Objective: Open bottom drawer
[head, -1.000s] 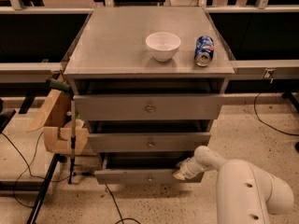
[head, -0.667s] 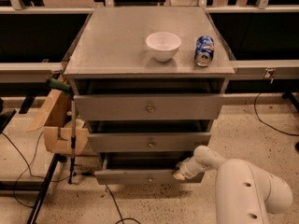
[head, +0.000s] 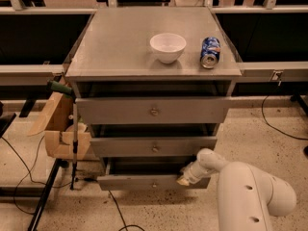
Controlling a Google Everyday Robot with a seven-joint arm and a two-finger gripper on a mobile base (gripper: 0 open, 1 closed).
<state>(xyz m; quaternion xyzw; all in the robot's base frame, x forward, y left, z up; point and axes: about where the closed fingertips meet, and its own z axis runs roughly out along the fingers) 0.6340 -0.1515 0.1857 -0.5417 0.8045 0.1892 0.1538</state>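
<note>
- Reaching in from the lower right of the frame, the white arm ends at the gripper, which sits low and centre-right, against the right part of the bottom drawer's front.
- Whether the gripper is wide, narrow or holding anything cannot be told from this camera view.
- The bottom drawer is the lowest of three in the grey cabinet, at the lower centre of the frame. Its front stands a little forward of the cabinet, with a dark gap showing above it.
- A small round knob sits at the middle of that front, left of the gripper and apart from it.
- The middle drawer is just above, its front wider, with its own knob in the centre.
- The top drawer is the widest and tallest, right under the cabinet top.
- On the cabinet top, in the upper centre of the frame, a white bowl stands upright.
- A blue can lies on its side just to the right of the bowl, near the right edge of the top, with one end facing the camera.
- An open cardboard box stands beside the cabinet at the left of the frame.
- Black cables run across the speckled floor at the lower left and at the right.
</note>
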